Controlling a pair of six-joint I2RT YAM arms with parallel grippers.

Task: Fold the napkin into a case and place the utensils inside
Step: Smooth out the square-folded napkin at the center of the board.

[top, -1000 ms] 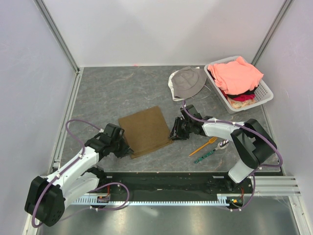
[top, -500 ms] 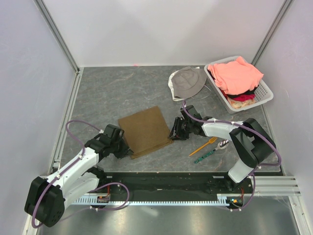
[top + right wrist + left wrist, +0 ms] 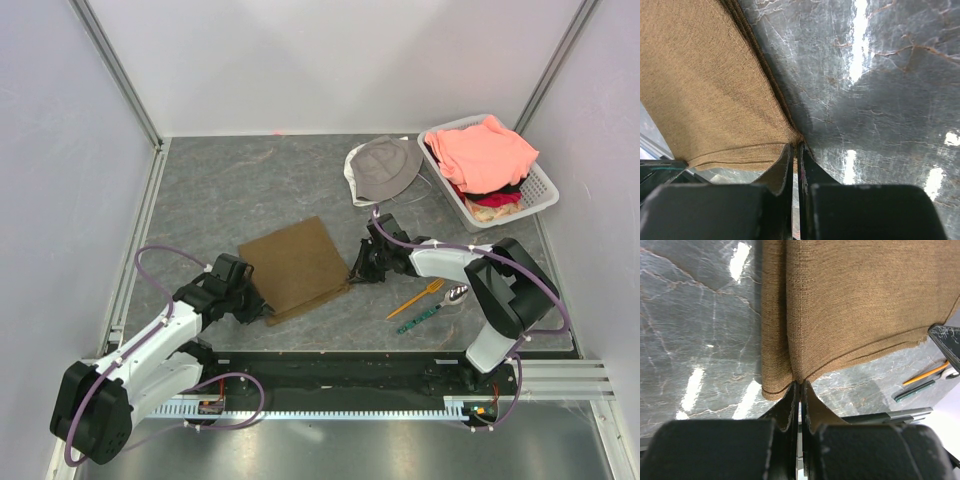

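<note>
Grey marbled counter carries the soft brown square cloth napkin, folding apparently under way, as the left pincer and right pincer each clamp a near corner, seemingly ready to lift together and carry that edge across, with the thin orange plastic fork and slim green-and-dark patterned utensil lying nearby.

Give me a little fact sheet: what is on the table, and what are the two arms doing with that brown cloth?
napkin: brown, folded in layers, flat on the table
left gripper: shut on the napkin's near left corner
right gripper: shut on the napkin's near right corner
not yet packed: orange fork and green utensil, lying on the table right of the napkin
far right corner: grey hat, white basket heaped with pink clothes
</note>
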